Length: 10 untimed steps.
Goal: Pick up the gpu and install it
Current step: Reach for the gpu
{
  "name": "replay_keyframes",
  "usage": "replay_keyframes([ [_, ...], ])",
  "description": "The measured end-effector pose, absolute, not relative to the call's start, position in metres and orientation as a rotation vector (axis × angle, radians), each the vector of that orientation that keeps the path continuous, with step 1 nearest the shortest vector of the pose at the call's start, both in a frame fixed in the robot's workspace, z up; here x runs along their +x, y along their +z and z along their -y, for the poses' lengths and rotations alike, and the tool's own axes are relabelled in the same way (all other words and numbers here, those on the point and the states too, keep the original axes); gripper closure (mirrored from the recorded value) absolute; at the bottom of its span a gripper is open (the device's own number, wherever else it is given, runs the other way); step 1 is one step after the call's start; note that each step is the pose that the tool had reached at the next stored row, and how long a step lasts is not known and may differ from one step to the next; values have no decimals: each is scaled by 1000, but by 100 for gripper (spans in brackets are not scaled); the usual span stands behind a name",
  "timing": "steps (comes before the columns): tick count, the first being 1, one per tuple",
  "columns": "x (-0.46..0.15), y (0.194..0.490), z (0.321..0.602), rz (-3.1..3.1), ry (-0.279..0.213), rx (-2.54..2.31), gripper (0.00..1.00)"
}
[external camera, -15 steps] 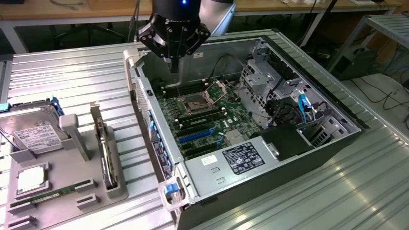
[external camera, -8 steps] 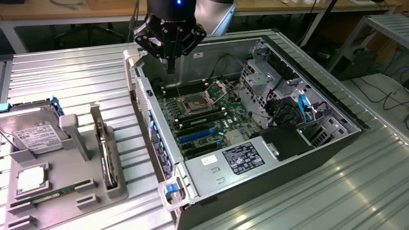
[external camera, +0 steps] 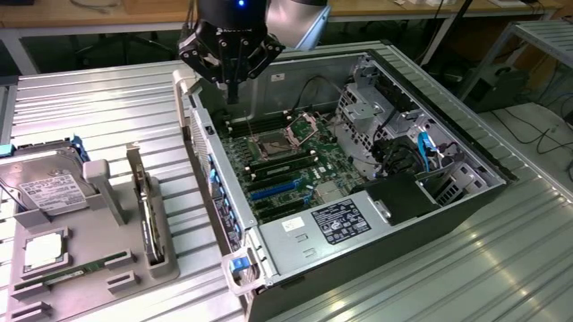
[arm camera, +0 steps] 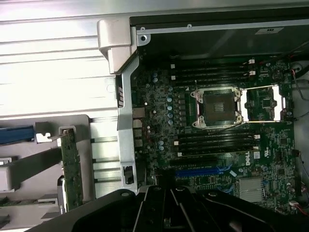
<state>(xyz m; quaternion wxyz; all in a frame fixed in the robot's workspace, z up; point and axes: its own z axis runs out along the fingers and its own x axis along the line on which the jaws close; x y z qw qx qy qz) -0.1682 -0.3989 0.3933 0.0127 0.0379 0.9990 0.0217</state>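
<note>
Your gripper (external camera: pixel 233 94) clenched, empty, above computer case (external camera: pixel 201 131). Gpu (external camera: pixel 147 208) in gray holder (external camera: pixel 98 245): light, stiff, breakable; grab top edge.

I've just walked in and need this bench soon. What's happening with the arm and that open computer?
The robot arm's tool hangs shut and empty over the open computer case. It is above the motherboard, near the case wall facing the tray. The gpu has not been picked up. It stands on edge in a slot of the grey tray at the exterior view's left, alongside a hard drive.
</note>
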Motion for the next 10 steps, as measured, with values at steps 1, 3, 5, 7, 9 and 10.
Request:
replay_keyframes([
  [1,-169,393,399,-3113,68,118,89],
  [3,-173,393,399,-3113,68,117,89],
  [5,-175,393,399,-3113,68,115,89],
  [7,-178,393,399,-3114,68,104,89],
  [9,-181,393,399,-3115,68,79,89],
  [10,-181,393,399,-3115,68,71,89],
])
